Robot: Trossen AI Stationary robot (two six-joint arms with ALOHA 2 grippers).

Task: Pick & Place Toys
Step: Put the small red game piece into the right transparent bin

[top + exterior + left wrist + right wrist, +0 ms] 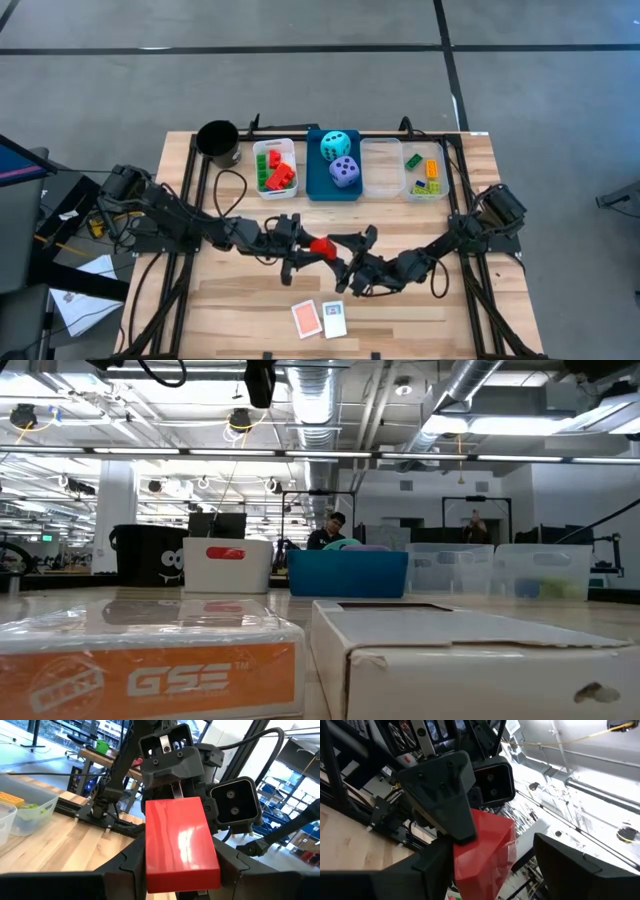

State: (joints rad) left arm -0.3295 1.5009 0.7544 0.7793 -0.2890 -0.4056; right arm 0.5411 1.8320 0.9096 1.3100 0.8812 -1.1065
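High view shows the left gripper [312, 247] squeezing a red brick [322, 247], while the right gripper [345, 252] fingers sit apart beside it.

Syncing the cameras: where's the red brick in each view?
High: red brick at table centre, between the left end effector and right end effector.
Low: not in it.
Left wrist: brick fills the centre, held by that arm's fingers.
Right wrist: brick low centre.
Shared landmark: the opposing arm's wrist camera.

Both arms stretched inward mid-table, left end effector [308, 250] clamped, right end effector [345, 262] parted.
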